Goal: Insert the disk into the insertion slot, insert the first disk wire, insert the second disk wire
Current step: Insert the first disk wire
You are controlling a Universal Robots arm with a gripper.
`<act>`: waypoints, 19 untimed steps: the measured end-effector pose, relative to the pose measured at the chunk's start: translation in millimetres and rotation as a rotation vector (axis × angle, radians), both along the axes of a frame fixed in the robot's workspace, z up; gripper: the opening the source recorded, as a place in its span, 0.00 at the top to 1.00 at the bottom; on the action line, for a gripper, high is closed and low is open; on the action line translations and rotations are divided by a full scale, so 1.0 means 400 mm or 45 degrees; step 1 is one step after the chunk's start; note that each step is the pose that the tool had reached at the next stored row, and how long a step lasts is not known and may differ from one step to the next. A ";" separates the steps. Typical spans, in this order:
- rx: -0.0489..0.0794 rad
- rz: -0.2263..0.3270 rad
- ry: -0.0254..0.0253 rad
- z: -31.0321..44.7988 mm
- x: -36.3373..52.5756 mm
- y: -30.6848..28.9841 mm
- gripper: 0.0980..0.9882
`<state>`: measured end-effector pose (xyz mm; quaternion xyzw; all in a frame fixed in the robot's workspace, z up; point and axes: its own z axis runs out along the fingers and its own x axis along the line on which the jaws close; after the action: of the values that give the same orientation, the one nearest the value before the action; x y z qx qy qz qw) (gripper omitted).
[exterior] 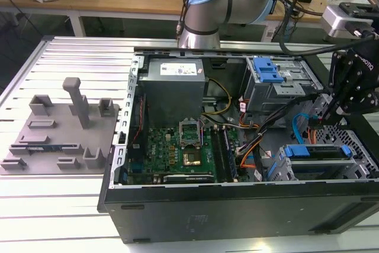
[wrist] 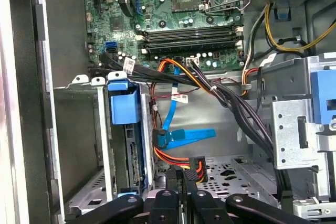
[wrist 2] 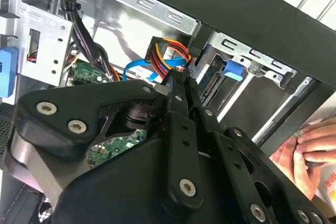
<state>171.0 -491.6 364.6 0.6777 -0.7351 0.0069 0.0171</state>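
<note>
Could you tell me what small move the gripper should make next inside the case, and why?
Probably ease the black connector toward the disk. The gripper looks shut on it, the disk already sits in the insertion slot, and the connector is apart from it.

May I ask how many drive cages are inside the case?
2. The insertion slot, holding the disk, at the exterior view's right; a taller cage with a blue latch higher in that view. Others may be hidden.

An open computer case (exterior: 237, 205) lies on the bench (exterior: 59, 205). At its end, on the exterior view's right, the gripper (exterior: 324, 124) hangs beside the disk (exterior: 320, 151).
</note>
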 end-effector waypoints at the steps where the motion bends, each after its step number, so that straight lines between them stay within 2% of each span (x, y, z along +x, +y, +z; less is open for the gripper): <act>1: 0.000 0.000 0.0000 0.000 0.000 -0.001 0.93; 5: 0.032 0.000 -0.0001 0.000 0.003 -0.026 0.93; 6: 0.054 0.000 0.0000 0.000 0.004 -0.031 0.93; 7: 0.084 0.000 0.0000 0.000 0.006 -0.037 0.93; 9: 0.103 0.000 0.0001 0.000 0.009 -0.045 0.93; 12: 0.105 0.000 0.0025 0.000 0.016 -0.055 0.93; 14: 0.105 -0.001 0.0049 0.000 0.016 -0.057 0.93; 17: 0.105 -0.001 0.0112 -0.001 0.016 -0.058 0.93; 19: 0.096 -0.001 0.0209 -0.001 0.017 -0.060 0.93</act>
<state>177.6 -515.5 364.0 0.6777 -0.7349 -0.0265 -0.0025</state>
